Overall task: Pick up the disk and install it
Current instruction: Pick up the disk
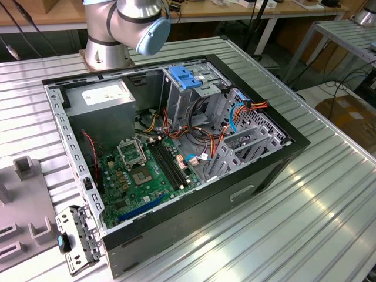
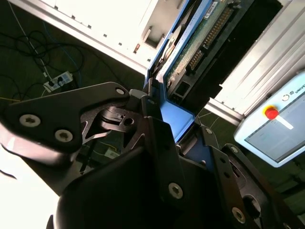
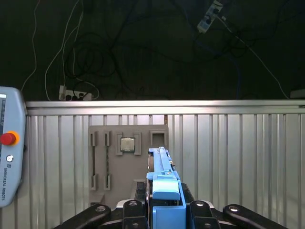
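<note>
Disk [image 3: 164,188] pinched edge-on in tool [image 3: 164,212]; ribbed table [image 3: 238,152], grey fixture plate [image 3: 101,164], pendant [image 3: 9,160] beyond.

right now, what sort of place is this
Probably a robotics lab set up for PC assembly: a robot arm standing on a ribbed aluminium table, an open computer case beside it, and the gripper shut on the disk.

open computer case [image 1: 194,230] on ribbed metal table [image 1: 329,223], green motherboard [image 1: 141,171] inside (lying flat), grey power supply [image 1: 100,114]
</note>
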You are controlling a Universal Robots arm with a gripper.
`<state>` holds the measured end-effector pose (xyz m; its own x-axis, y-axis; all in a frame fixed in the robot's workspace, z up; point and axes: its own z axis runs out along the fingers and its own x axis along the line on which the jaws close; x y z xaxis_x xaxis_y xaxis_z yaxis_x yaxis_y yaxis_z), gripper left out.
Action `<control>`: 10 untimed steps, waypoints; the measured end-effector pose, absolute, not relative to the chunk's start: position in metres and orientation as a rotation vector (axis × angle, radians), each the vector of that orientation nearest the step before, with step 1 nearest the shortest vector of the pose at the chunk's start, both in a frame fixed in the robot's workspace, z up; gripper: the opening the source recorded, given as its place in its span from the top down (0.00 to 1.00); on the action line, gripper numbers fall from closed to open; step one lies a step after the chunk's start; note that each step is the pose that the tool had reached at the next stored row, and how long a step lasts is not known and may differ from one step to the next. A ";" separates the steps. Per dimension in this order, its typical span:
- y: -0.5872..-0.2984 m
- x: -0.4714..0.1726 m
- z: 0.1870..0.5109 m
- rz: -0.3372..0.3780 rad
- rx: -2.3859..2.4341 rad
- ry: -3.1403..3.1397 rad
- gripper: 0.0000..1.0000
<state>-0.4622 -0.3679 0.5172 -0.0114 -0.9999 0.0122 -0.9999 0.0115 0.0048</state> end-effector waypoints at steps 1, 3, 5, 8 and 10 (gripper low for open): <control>-0.368 -0.462 0.518 0.008 2.200 -2.226 0.63; -0.368 -0.462 0.518 0.008 2.200 -2.226 0.63; -0.368 -0.462 0.518 0.008 2.200 -2.226 0.63; -0.368 -0.458 0.518 0.008 2.200 -2.226 0.63; -0.368 -0.455 0.518 0.008 2.200 -2.226 0.63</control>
<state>-0.4549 -0.3679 0.5181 -0.0114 -0.9999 0.0121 -0.9999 0.0115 0.0047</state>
